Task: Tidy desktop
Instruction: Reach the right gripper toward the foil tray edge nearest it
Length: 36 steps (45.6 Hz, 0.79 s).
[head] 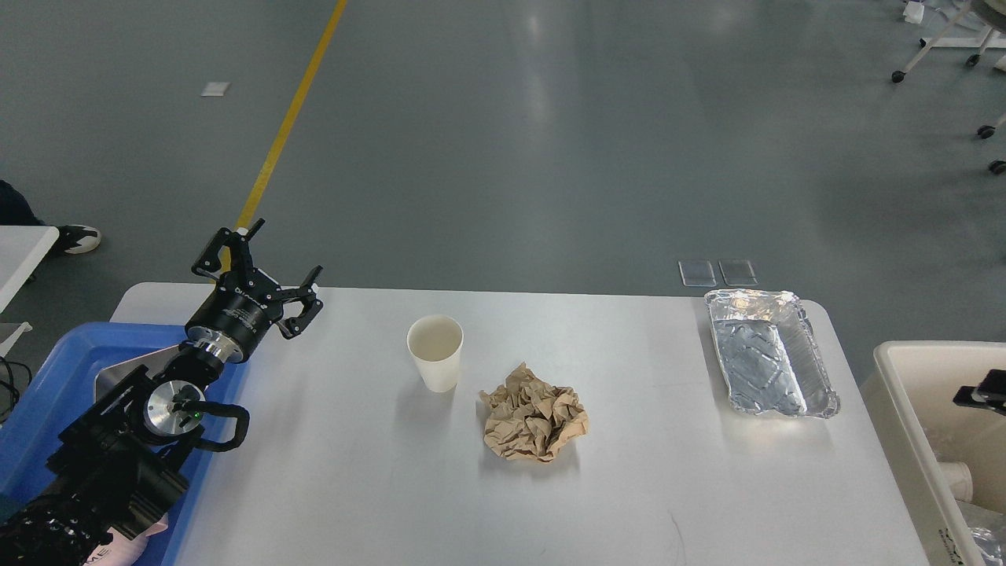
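The left gripper (pixel 271 263) hangs wide open and empty over the back left corner of the white desktop (pixel 354 472), so I think it should come down straight around the paper cup (pixel 435 351) and squeeze softly.

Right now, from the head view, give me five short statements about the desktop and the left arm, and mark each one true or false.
1. The paper cup stands upright on the desktop. True.
2. The crumpled brown paper sits inside the foil tray. False: it lies on the desktop beside the cup, and the tray holds nothing visible.
3. The left gripper is open and holds nothing. True.
4. The foil tray is at the left edge, next to the blue tray. False: it is near the right edge, by the white bin.
5. The cup lies on its side. False: it is upright.
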Each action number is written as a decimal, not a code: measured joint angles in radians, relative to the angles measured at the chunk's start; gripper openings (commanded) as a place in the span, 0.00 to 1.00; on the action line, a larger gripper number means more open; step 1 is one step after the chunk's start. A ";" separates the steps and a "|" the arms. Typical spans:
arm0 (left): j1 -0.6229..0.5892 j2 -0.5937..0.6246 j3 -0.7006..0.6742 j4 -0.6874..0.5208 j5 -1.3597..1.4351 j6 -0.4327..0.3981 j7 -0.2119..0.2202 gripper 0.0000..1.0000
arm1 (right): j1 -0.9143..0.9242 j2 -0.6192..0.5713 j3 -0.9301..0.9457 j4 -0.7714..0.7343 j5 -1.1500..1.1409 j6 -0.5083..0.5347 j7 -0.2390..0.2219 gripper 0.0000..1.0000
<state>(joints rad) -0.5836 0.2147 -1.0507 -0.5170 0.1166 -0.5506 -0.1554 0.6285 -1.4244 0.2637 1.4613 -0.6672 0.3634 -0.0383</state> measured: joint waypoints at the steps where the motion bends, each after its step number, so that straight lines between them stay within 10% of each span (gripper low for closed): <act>1: 0.000 0.000 0.000 0.000 0.000 0.000 0.000 0.99 | 0.000 0.015 0.000 -0.008 0.007 0.001 -0.007 1.00; 36: 0.021 0.001 -0.001 0.000 0.000 0.005 0.001 0.99 | 0.068 0.574 0.000 -0.466 0.025 0.005 -0.144 1.00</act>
<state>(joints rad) -0.5622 0.2161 -1.0519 -0.5170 0.1166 -0.5461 -0.1543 0.6968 -0.8507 0.2636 0.9956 -0.6426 0.3682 -0.1818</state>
